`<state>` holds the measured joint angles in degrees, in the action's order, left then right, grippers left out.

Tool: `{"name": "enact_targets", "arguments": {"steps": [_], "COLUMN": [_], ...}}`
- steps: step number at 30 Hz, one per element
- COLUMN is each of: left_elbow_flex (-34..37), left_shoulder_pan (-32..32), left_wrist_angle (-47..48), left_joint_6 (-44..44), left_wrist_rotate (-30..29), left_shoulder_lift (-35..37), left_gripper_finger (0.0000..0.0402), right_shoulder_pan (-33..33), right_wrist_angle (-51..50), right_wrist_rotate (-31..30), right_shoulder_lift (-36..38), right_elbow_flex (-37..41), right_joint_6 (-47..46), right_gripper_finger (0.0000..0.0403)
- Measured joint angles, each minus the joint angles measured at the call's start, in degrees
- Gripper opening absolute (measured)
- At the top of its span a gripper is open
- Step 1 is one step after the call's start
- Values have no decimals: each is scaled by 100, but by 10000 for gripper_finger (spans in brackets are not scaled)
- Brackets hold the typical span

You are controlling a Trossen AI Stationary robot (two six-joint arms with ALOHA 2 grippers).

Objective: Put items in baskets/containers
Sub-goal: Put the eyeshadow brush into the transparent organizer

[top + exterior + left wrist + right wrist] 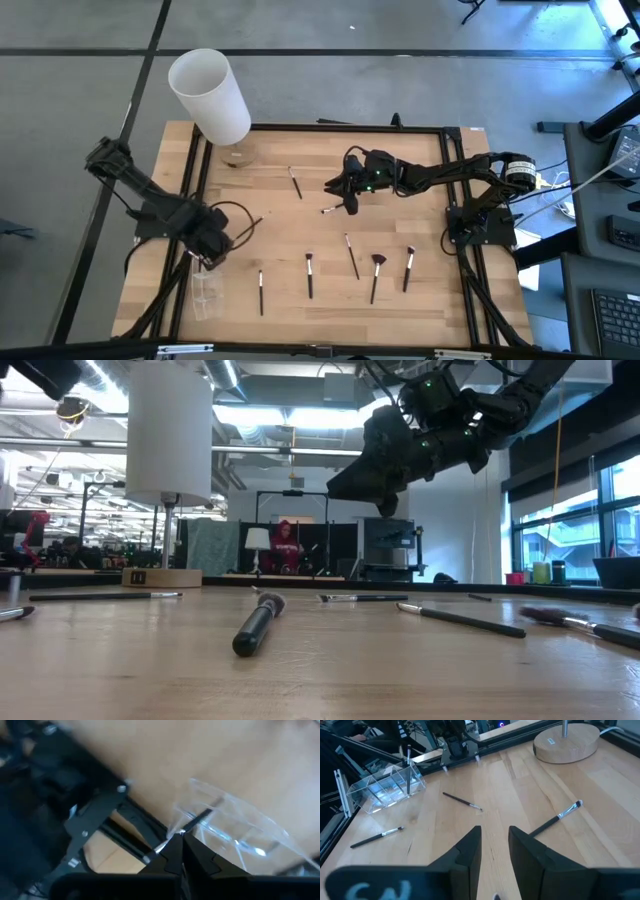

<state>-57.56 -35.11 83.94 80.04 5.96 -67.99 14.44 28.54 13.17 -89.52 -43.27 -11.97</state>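
At seven o'clock on the table, our left gripper pinches a brush over the clear container; we judge the drop is in hand, calling for release. Toward one o'clock, our right gripper hangs spread, tilted down above loose brushes awaiting collection.

Both arms are matte black, built from blocky jointed links with black cables looping alongside. The right arm shows small green lights near its wrist and a silver-ringed joint at its base. The left arm carries small silver screws just behind its jaws.
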Motion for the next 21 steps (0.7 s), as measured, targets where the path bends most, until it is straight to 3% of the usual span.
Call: {"name": "enact_targets", "arguments": {"steps": [8, 21], "left_elbow_flex": [0, -3], "left_shoulder_pan": [-596, -1068], "left_wrist_angle": [-22, -32], "left_joint_6": [1682, 2267], "left_wrist_rotate": [-176, 608], "left_shoulder_lift": [0, 98], "left_gripper_finger": [4, 14], "right_shoulder_pan": [0, 2], "right_wrist_angle": [-14, 32], "right_wrist_rotate": [-1, -2], "right_shoulder_lift": [0, 0], "right_elbow_flex": [0, -1], "right_joint_6": [-27, -83], "right_gripper_finger": [97, 97]}}
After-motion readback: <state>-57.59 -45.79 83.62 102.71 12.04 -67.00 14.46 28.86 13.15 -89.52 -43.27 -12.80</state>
